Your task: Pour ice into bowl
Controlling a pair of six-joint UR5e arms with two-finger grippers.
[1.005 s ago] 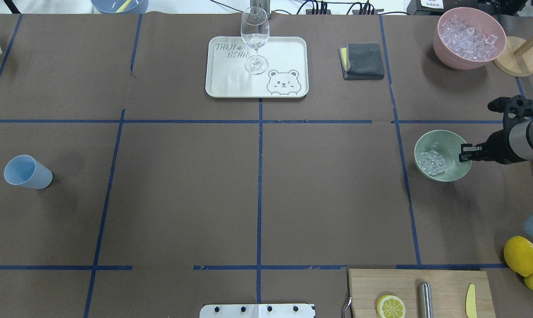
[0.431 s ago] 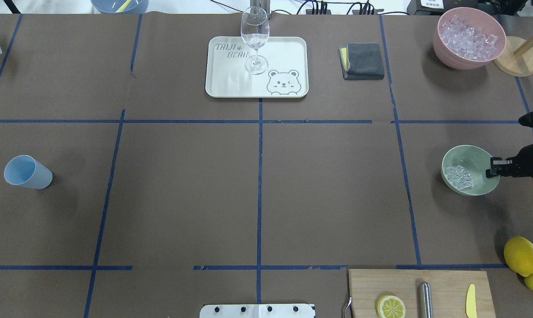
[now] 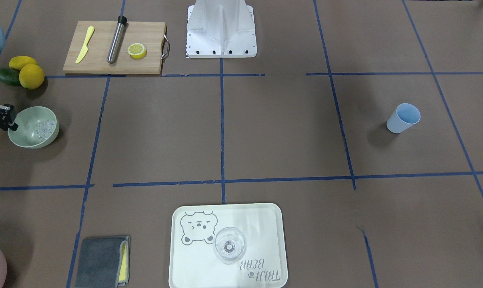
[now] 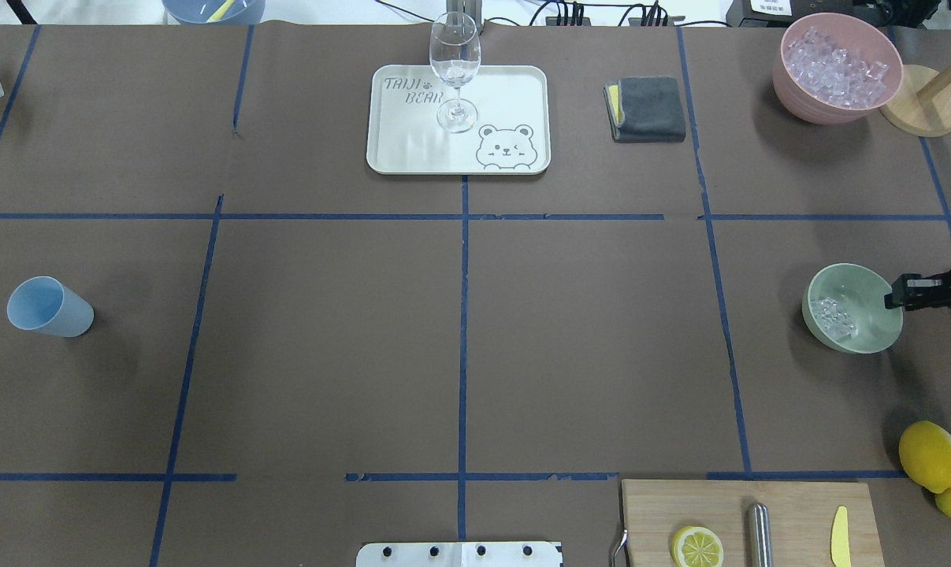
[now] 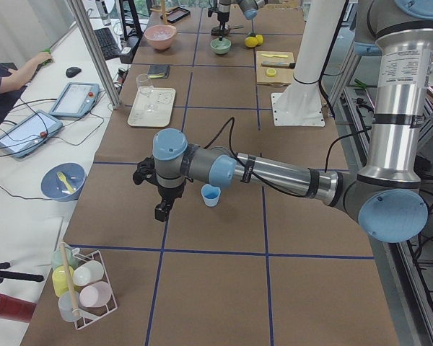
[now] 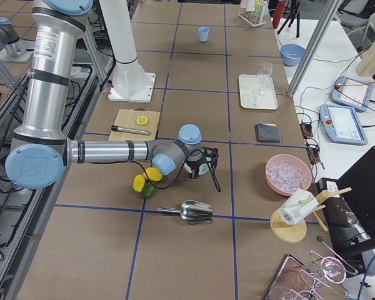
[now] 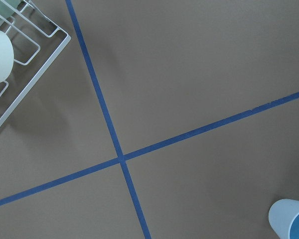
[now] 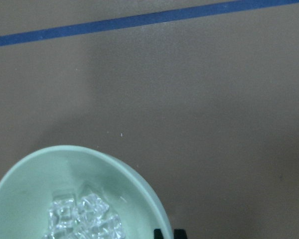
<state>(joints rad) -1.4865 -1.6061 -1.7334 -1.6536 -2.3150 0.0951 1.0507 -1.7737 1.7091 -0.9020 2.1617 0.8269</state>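
The pale sage-green bowl is at the right side of the table, also in the front view and the right wrist view. A small heap of clear ice cubes lies inside it. My right gripper is opening at the bowl's rim on the robot's right side. My left gripper shows only in the exterior left view, hanging above the table beside the light blue cup; I cannot tell if it is open or shut.
A pink bowl full of ice stands at the far right beside a wooden stand. A wine glass stands on a tray, next to a grey cloth. Lemons, a cutting board and a metal scoop lie near the robot.
My right gripper has drawn the green bowl with its ice to the right and closer to the robot. Nothing else on the table has moved.
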